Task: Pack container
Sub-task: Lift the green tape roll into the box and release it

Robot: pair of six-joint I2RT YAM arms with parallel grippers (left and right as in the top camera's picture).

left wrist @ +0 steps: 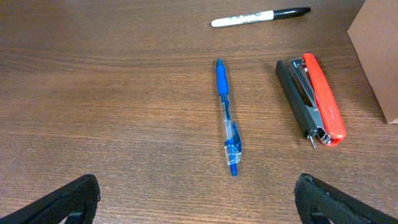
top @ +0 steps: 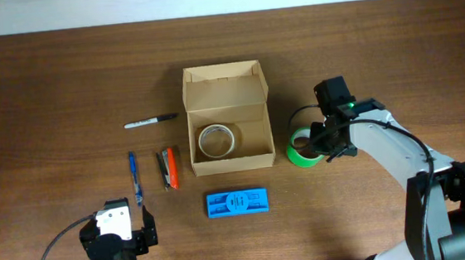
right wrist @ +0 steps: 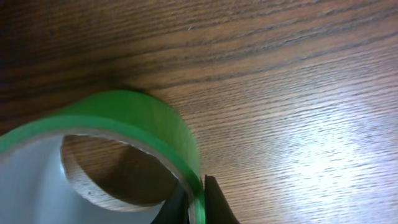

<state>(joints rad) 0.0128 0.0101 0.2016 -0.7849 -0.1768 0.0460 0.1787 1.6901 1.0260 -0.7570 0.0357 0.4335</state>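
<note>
The tan cardboard container [top: 226, 114] stands open at the table's middle, flap lid to the rear, with a clear tape roll [top: 216, 139] inside. My right gripper [top: 324, 146] is shut on the wall of a green tape roll [top: 302, 152] just right of the container; in the right wrist view the fingers [right wrist: 198, 202] pinch the roll's rim [right wrist: 143, 115], one finger inside and one outside. My left gripper [top: 124, 234] is open and empty at the front left; its fingers [left wrist: 196, 202] frame bare table below a blue pen [left wrist: 226, 115].
A black marker [top: 150, 120] lies left of the container. A blue pen [top: 135, 176] and an orange-black stapler [top: 169, 168] lie front left; the stapler also shows in the left wrist view [left wrist: 311, 99]. A blue flat box [top: 237, 203] lies in front of the container.
</note>
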